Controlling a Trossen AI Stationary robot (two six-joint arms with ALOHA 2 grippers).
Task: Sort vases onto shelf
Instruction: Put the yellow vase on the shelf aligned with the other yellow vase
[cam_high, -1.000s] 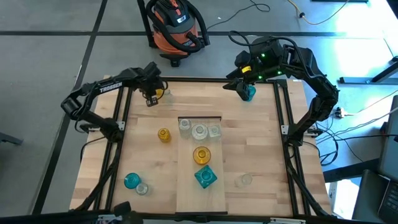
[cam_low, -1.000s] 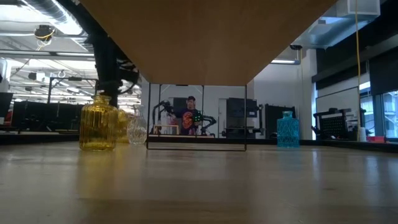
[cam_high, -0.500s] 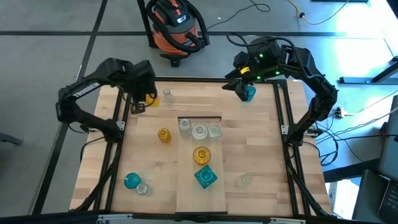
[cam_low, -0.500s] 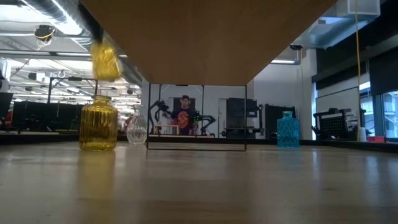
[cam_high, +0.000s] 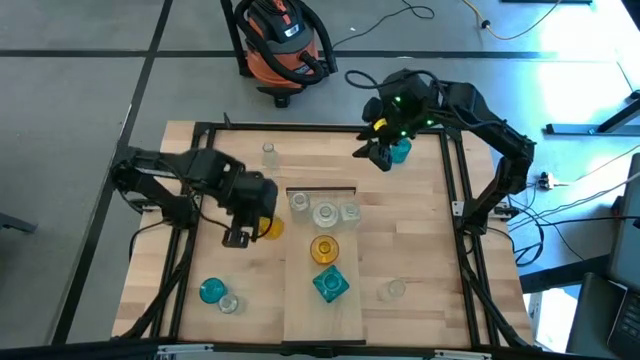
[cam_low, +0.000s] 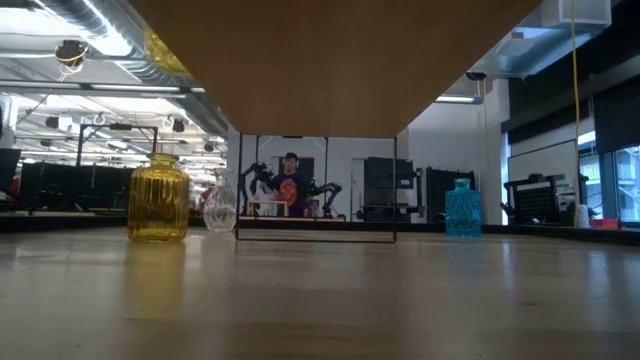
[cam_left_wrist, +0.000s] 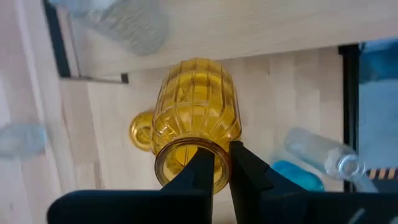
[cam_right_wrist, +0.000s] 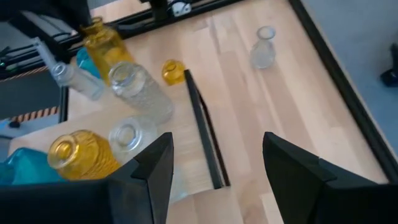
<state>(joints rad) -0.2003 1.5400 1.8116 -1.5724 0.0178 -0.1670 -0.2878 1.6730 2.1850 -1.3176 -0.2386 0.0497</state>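
My left gripper (cam_high: 243, 235) (cam_left_wrist: 217, 163) is shut on a ribbed amber vase (cam_left_wrist: 198, 118) (cam_high: 268, 228) just left of the shelf (cam_high: 322, 325), a pale plank with a black bar (cam_high: 322, 188) at its far end. The held vase shows high up in the low view (cam_low: 165, 50). Three clear vases (cam_high: 323, 211), an amber vase (cam_high: 324, 248) and a square teal vase (cam_high: 330, 285) stand on the shelf. My right gripper (cam_high: 378, 155) (cam_right_wrist: 214, 168) is open and empty beside a teal vase (cam_high: 401, 150) at the far right. My left gripper pinches the amber vase's mouth rim (cam_left_wrist: 219, 180), one finger inside the mouth and one outside. The fingers point down from above. The vase hangs below them, lifted clear of the table.
A small amber vase (cam_left_wrist: 142, 130) (cam_right_wrist: 173, 71) stands on the table under the held one. Loose vases on the table: clear (cam_high: 268, 153) at the far left, teal (cam_high: 211, 291) and clear (cam_high: 229, 303) near left, clear (cam_high: 396, 290) near right. A person stands far behind the table (cam_low: 291, 185).
My left gripper has carried the amber vase from the table's far left toward the near edge and the right, to beside the shelf's far end, lifted clear. My right gripper has shifted a little toward the left, away from the teal vase.
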